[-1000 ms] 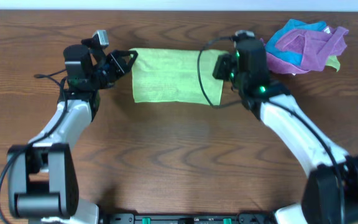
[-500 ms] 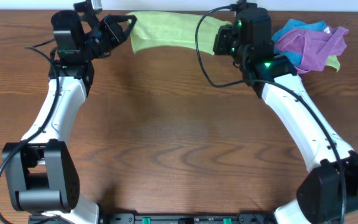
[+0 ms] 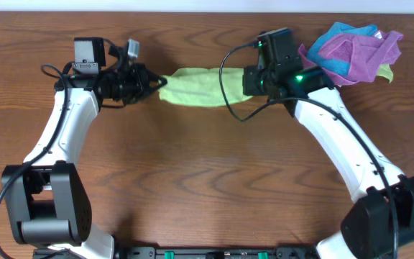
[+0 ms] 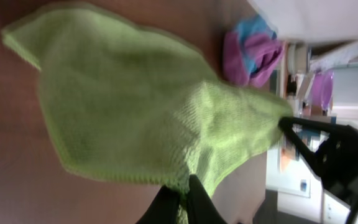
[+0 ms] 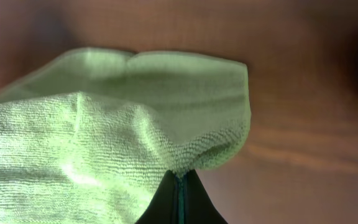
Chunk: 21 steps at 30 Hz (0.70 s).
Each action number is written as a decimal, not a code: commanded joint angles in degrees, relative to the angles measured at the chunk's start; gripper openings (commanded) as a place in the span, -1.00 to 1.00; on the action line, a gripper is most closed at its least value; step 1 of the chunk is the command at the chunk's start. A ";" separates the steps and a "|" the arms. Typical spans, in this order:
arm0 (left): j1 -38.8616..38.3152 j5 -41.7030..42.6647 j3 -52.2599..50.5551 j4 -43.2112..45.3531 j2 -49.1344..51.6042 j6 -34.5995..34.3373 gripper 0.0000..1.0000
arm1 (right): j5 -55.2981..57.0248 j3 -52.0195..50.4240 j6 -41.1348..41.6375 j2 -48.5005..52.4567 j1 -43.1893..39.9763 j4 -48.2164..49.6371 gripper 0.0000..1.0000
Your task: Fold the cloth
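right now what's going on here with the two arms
The two arms are working on folding the lime-green cloth. The left gripper pinches its left end and the right gripper pinches its right end, so the cloth hangs spread open between them near the far side of the table. A pile of purple and blue cloths sits to the right, with neither gripper on it.

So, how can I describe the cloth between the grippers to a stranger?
On the far side of the wooden table, a spread-out cloth stretches between the left gripper and the right gripper, pinched by both. It is plain lime-green, unlike the purple-and-blue pile nearby.
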 commanded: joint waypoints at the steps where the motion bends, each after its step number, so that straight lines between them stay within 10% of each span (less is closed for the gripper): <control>1: 0.35 1.46 0.55 -5.51 -0.35 9.01 -0.88 | 0.02 0.87 -0.33 -1.53 1.55 -2.67 -0.97; 21: 0.35 -0.17 -2.05 -34.97 -0.35 30.49 -0.88 | -0.09 -11.50 4.13 -13.27 2.01 -15.34 -0.98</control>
